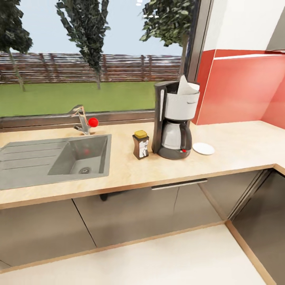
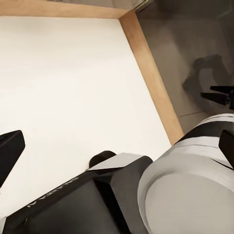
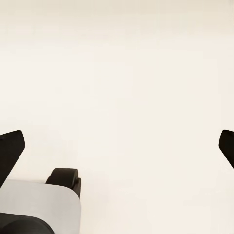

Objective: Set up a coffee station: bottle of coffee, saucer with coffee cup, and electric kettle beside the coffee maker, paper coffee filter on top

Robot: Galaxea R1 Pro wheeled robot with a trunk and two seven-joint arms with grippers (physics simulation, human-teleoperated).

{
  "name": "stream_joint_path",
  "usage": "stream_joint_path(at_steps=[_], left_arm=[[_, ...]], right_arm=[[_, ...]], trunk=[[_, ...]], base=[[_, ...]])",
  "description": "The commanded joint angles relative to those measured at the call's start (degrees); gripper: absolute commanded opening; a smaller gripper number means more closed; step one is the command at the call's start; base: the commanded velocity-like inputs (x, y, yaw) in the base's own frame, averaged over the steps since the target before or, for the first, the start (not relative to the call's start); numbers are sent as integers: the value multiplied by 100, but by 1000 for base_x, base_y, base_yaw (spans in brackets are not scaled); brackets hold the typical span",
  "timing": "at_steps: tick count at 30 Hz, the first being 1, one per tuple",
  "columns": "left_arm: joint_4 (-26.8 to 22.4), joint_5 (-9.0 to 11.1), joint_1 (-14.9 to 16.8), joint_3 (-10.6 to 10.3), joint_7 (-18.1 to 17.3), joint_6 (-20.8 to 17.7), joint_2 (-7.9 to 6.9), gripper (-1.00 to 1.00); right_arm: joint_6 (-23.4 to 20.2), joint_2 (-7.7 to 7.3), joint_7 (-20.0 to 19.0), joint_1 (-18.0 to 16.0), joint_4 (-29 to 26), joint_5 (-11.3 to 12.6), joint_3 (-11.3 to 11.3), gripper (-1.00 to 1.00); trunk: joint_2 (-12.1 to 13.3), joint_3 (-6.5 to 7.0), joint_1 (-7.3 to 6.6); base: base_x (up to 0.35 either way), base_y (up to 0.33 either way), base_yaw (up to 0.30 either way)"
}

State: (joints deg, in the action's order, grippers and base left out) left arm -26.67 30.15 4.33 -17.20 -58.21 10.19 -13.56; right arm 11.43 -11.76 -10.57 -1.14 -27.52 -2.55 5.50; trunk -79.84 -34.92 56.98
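The coffee maker [image 1: 174, 118] stands on the kitchen countertop [image 1: 237, 146], right of the sink. A white paper coffee filter [image 1: 186, 86] sticks up out of its top. The bottle of coffee [image 1: 141, 145], with its yellow lid, stands close to the machine's left side. The white saucer [image 1: 203, 149] lies bare just right of it. The coffee cup and the electric kettle are out of view. My left gripper [image 2: 117, 146] is open above the pale floor, beside the robot's own body. My right gripper [image 3: 117, 146] is open too, over plain floor, with nothing between the fingers.
A steel sink [image 1: 59, 158] with a faucet [image 1: 81, 118] and a red knob sits at the counter's left. Behind are a window and a red backsplash [image 1: 241, 91]. Dark grey cabinets [image 1: 138, 213] run below and turn a corner at the right. Pale floor [image 1: 158, 261] lies in front.
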Motion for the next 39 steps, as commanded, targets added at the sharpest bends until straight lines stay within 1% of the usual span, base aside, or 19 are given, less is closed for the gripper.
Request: stream_joint_path(at_steps=[1,17,27,39], left_arm=[[5,44,7,-46,2,35,-7,100],[4,44,7,-46,2,35,-7,100],[3,44,7,-46,2,35,-7,100],[3,44,7,-46,2,35,-7,100]], right_arm=[[17,5,-52,-1,1,-27,48,100],[15,7,-50,0,1,-50,48,100],[16,7,-50,-1,1,-53,48,100],[17,7,-50,0,1,-54,48,100]], trunk=[[-3,-5,0],[-3,-5,0],[-3,-5,0],[-3,-5,0]], base=[[0,0,270],[0,0,270],[-55,177,99],[-8,19,248]])
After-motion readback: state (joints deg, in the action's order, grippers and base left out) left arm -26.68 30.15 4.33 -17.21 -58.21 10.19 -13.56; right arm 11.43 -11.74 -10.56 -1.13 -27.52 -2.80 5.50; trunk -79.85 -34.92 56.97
